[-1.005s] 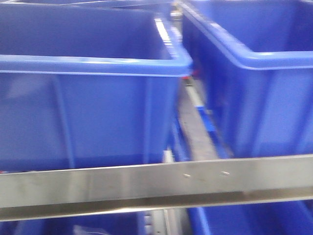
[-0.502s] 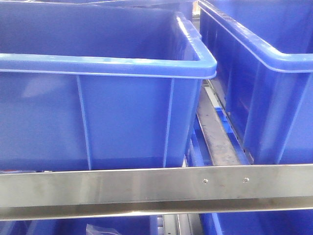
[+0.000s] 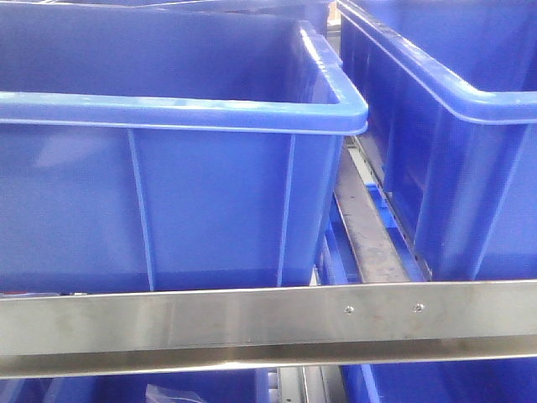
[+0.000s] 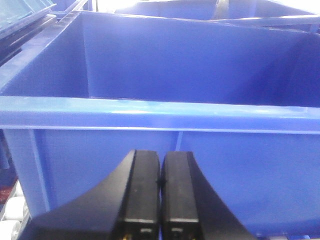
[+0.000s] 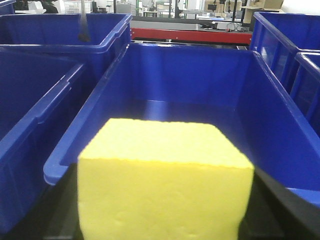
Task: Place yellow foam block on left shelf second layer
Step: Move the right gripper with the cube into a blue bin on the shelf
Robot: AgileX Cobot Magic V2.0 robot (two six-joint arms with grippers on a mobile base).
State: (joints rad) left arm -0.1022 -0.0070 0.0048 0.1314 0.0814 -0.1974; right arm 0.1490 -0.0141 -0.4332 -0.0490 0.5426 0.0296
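Gripping the yellow foam block [image 5: 165, 185], right fingers [image 5: 287, 210] hover before a blue bin [image 5: 200, 75] — left fingers [image 4: 142, 195] clenched together.

Left gripper [image 4: 160, 167] pressed closed, empty; right gripper [image 5: 165, 215] clamping yellow foam block [image 5: 165, 170].

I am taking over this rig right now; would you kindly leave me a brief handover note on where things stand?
Left gripper: fingers shut, empty, facing the front wall of a blue bin.
Right gripper: shut on the yellow foam block, held at the near rim of another blue bin.
Done: block is in hand.
Left: set it on the left shelf's second layer and release. These views do not show which layer this is.
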